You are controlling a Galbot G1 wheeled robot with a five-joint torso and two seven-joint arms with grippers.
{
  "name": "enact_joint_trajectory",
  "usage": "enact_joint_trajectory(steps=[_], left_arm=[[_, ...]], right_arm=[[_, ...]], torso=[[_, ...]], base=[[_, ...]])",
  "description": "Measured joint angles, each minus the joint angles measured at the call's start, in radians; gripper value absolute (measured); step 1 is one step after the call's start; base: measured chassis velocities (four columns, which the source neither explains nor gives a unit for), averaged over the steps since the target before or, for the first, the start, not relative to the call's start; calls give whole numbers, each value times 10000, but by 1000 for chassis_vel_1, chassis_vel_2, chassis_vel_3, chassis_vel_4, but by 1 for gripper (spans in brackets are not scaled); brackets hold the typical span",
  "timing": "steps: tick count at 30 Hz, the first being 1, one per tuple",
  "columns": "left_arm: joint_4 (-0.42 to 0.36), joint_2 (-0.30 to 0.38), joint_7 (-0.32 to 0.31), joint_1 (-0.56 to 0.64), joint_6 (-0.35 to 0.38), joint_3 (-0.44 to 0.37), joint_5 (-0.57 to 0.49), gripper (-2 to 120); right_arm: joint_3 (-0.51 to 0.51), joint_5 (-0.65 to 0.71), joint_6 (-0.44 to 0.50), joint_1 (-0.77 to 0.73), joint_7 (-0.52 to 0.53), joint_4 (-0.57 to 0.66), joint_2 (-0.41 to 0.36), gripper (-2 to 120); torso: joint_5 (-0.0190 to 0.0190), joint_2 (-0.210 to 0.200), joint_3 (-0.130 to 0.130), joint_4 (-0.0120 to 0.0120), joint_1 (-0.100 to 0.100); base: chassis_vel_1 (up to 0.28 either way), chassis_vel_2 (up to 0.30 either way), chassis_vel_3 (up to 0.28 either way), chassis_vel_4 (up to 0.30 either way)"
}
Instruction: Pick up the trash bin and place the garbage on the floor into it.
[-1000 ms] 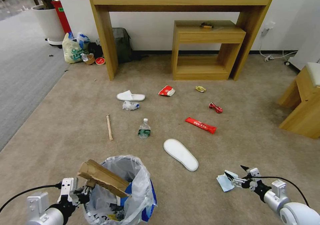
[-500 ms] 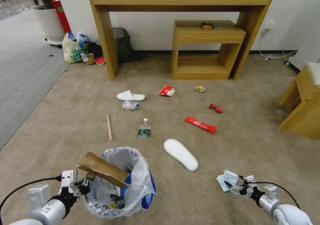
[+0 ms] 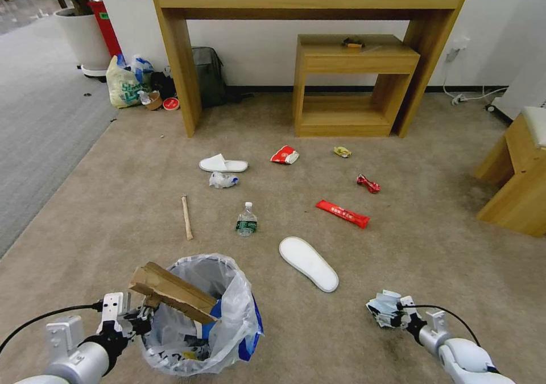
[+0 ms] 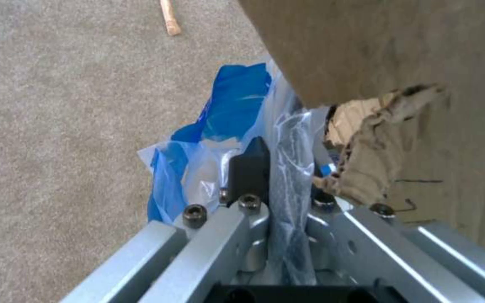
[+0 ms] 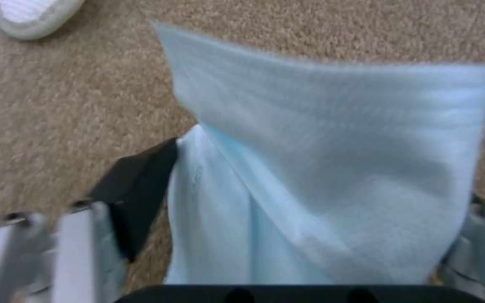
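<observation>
The trash bin (image 3: 199, 321), lined with a crinkly bag, stands at the near left with a cardboard strip (image 3: 170, 294) sticking out. My left gripper (image 3: 136, 318) is shut on its rim and bag (image 4: 287, 168). At the near right my right gripper (image 3: 394, 311) is low on the beige floor (image 3: 114, 202), open, with the bunched blue face mask standing between its fingers (image 5: 136, 198). Litter on the floor: two white slippers (image 3: 308, 263) (image 3: 223, 164), a green-label bottle (image 3: 246, 220), a wooden stick (image 3: 186, 217), red wrappers (image 3: 342, 213) (image 3: 368, 183), and a yellow wrapper (image 3: 342, 152).
A tall wooden console (image 3: 170, 60) and a small wooden table (image 3: 355, 60) stand against the far wall. A wooden stool (image 3: 515, 173) is at the right. A grey backpack (image 3: 209, 74), a pale-yellow shopping bag (image 3: 124, 82) and a planter (image 3: 82, 37) sit at the far left by grey carpet (image 3: 34, 116).
My right gripper has dropped and pushed in over the blue face mask, which now bunches up between its fingers. The left gripper and the bin have shifted only slightly.
</observation>
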Motion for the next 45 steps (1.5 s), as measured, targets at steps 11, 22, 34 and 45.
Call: enact_joint_trajectory(steps=[11,22,34,45], left_arm=[[161,108,-3,-218,0,89,-22,0],[190,197,0,-247,-2,86,-84,0],[195,149,11,-352,-3,189,-32,0],[226,153,15,-396,-5,200,-8,0]], right_arm=[[4,-83,122,213,231,-268,163,39],[96,-290,159,109,446,-22,328,0],[579,-442,-65,-996,823,3734,-564,0],[-160,1650,-2035,-237,1593,8162,-1316,0]], torso=[[-3,1,-1,-1,0],[11,1,-1,4,0],[2,1,-1,1,0],[-4,1,-1,4,0]], base=[[0,0,0,0],[0,0,0,0],[0,0,0,0],[0,0,0,0]])
